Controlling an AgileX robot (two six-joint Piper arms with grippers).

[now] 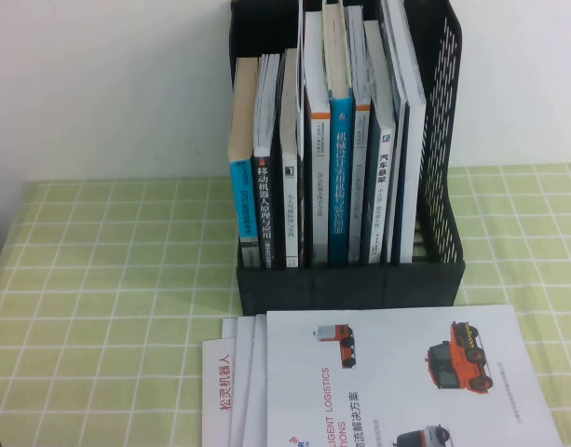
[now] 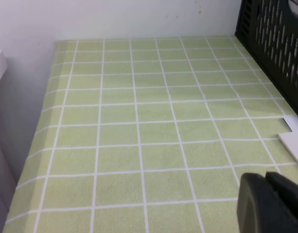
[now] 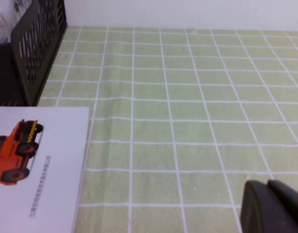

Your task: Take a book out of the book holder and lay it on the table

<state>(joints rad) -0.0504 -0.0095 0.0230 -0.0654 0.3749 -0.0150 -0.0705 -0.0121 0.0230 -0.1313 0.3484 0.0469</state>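
A black book holder stands at the back middle of the table, packed with several upright books. Its perforated side also shows in the left wrist view and the right wrist view. Several white booklets lie fanned flat on the green checked cloth in front of the holder. Neither arm shows in the high view. My left gripper is shut and empty, low over the cloth left of the holder. My right gripper is shut and empty, over the cloth right of the booklets.
The green checked tablecloth covers the table. A white wall runs behind it. The table's left edge drops off beside a white surface. The top booklet's corner with an orange truck picture lies near my right gripper.
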